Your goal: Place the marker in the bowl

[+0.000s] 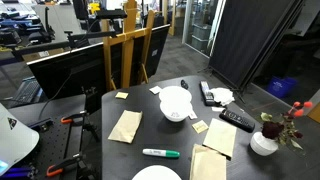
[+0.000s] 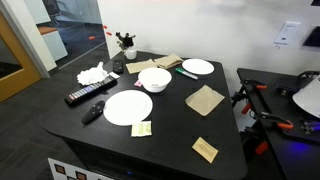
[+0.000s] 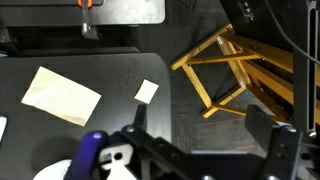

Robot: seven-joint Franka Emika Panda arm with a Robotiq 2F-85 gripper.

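Note:
The marker [image 1: 160, 153], white with green ends, lies flat on the black table between the white bowl [image 1: 175, 113] and a near plate. It also shows in an exterior view [image 2: 186, 73], just beside the bowl [image 2: 154, 79]. The bowl stands upright and looks empty. My gripper [image 3: 200, 135] shows in the wrist view and one exterior view. It is open and empty, high above the table's edge and the floor. Parts of the marker and the bowl show in the wrist view.
A flat white plate [image 2: 128, 107] and a second plate [image 2: 198, 67] flank the bowl. A black remote [image 1: 237, 119], a flower vase [image 1: 265, 140], brown napkins [image 1: 125, 126] and sticky notes [image 3: 147, 91] lie on the table. A wooden easel [image 3: 225, 70] stands beside the table.

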